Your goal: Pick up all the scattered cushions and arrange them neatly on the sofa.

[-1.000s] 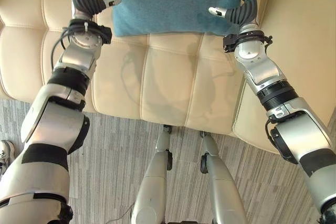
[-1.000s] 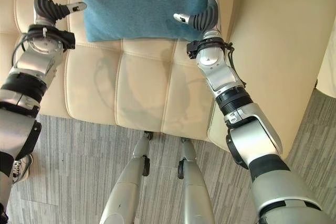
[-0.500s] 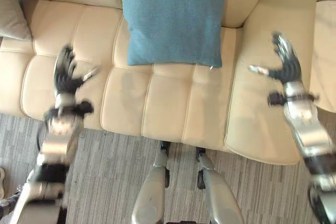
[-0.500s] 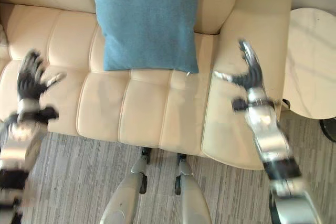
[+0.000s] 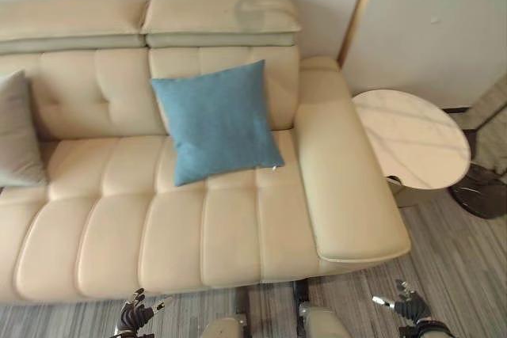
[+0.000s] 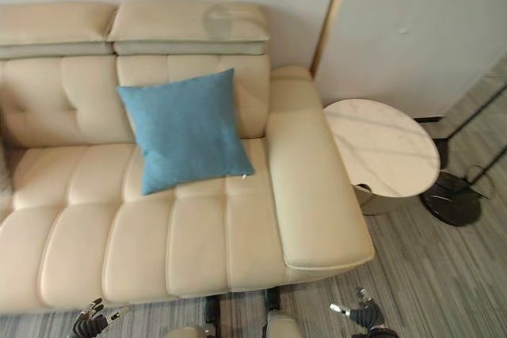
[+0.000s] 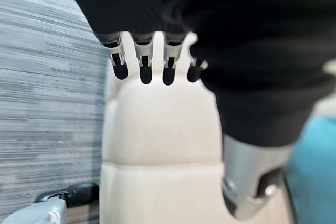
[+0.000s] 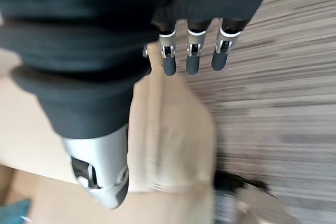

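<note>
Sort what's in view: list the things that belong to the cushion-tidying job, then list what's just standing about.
Part of the job:
- blue cushion, leaning against the sofa back
- grey cushion, at the sofa's left end
- sofa
- left hand, open, empty
- right hand, open, empty

Just standing about:
- round side table, beside the sofa's right armrest

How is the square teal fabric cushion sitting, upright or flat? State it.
Upright, slightly tilted: the square teal fabric cushion leans against the cream leather sofa's backrest, lower edge on the seat.
</note>
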